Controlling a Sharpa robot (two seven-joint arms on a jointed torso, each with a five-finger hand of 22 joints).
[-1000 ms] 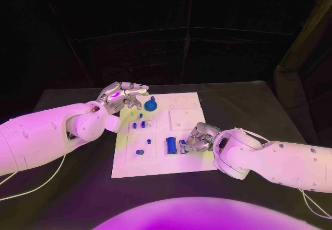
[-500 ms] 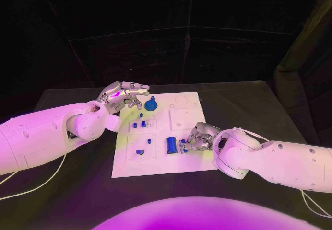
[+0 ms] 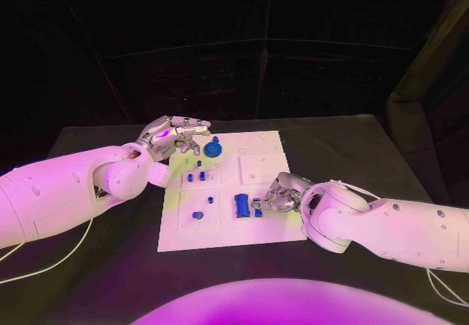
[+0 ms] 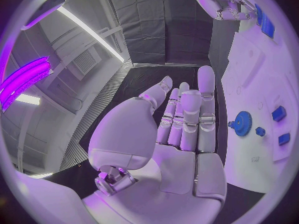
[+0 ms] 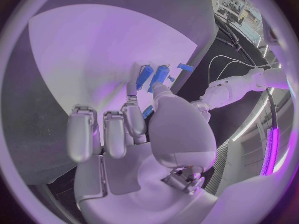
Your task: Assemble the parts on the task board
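Two hands are seen over a white board [image 3: 223,227] at the centre of a black tabletop [image 3: 371,149]. The left hand [image 3: 176,135] is held at the board's upper left edge, fingers apart and nothing in them; in the left wrist view its fingers [image 4: 187,117] are extended side by side. A blue gear [image 3: 212,149] is seen on the board just right of that hand. Two small blue pegs [image 3: 196,176] are seen below the gear, and a thick blue peg [image 3: 197,215] lower left. The right hand [image 3: 280,194] is placed at the board's right edge, lower centre of the frame, fingers curled beside a long blue block [image 3: 240,205]. A small blue part [image 3: 259,202] lies at its fingertips; whether it is pinched cannot be told.
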